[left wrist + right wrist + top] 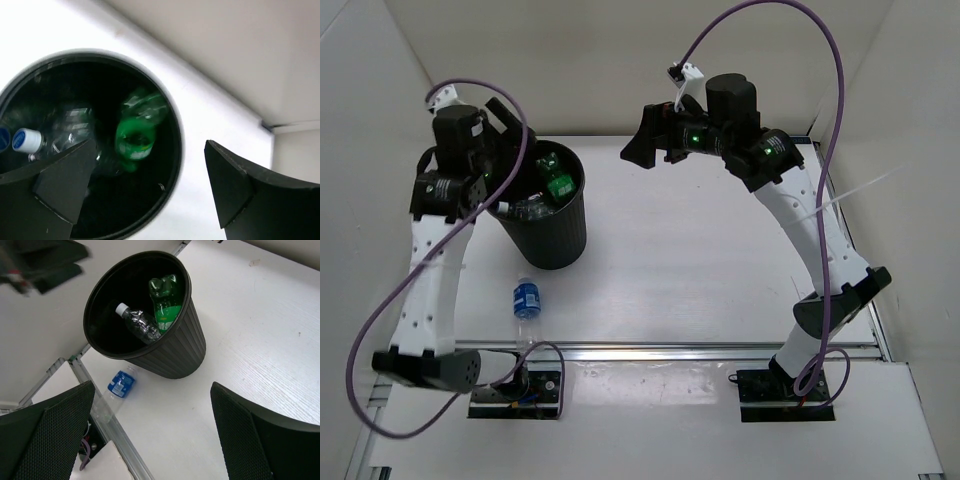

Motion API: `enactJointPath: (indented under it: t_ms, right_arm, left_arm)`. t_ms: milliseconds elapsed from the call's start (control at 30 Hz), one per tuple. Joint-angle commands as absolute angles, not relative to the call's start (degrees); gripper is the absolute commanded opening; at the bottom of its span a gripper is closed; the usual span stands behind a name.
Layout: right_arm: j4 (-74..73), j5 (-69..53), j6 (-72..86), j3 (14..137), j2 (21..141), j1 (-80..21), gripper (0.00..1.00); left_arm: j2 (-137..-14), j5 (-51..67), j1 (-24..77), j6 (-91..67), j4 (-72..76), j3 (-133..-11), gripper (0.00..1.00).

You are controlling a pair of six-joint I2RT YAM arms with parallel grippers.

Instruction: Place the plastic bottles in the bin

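Our left claw (150,147) hangs open over the black bin (557,243) so bottles fall beside the green bottle (134,134); the blue-labelled bottle (526,298) lies at its six o'clock.

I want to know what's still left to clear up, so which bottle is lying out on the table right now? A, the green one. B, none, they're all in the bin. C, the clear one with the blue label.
C: the clear bottle with the blue label lies on its side on the table just outside the bin, while the green bottle is already inside it.
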State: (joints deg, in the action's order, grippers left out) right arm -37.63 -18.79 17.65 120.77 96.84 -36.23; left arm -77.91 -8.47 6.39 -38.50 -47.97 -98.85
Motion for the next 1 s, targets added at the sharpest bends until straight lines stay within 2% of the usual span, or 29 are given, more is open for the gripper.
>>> enactJointPath:
  t_ms: [0,33,67,167,300,500,967]
  right_arm:
    - [-37.00,-18.20,17.31,119.80,93.87,-36.04,1.00]
    - [-37.00,-18.19,17.31,119.79,93.87,-36.04,1.00]
    - [-37.00,-18.19,17.31,119.79,93.87,-36.04,1.00]
    - [-37.00,-18.19,17.31,119.27,93.87,-36.04,1.00]
    - [-37.00,-18.19,16.79,118.75,93.87,-36.04,1.00]
    - [-37.00,-20.03,16.26,118.21,93.87,-36.04,1.00]
    - [-37.53,-21.09,16.26,114.17,91.50,-34.28,1.00]
  left_arm:
    - [-65.68,-12.65,7.12,-36.03,-45.88,-101.37,1.00]
    - [-56.61,-15.01,7.12,-38.56,-45.88,-94.73,1.00]
    - [-56.51,-15.03,7.12,-38.58,-45.88,-90.22,1.00]
    - [-44.79,-15.56,7.12,-40.52,-45.88,-75.04,1.00]
    - [-35.87,-16.87,7.12,-46.83,-50.53,-62.62,1.00]
    - [-37.08,-19.78,7.12,-55.10,-57.30,-52.06,1.00]
    - [-35.95,-10.55,8.17,-58.71,-49.92,-34.03,1.00]
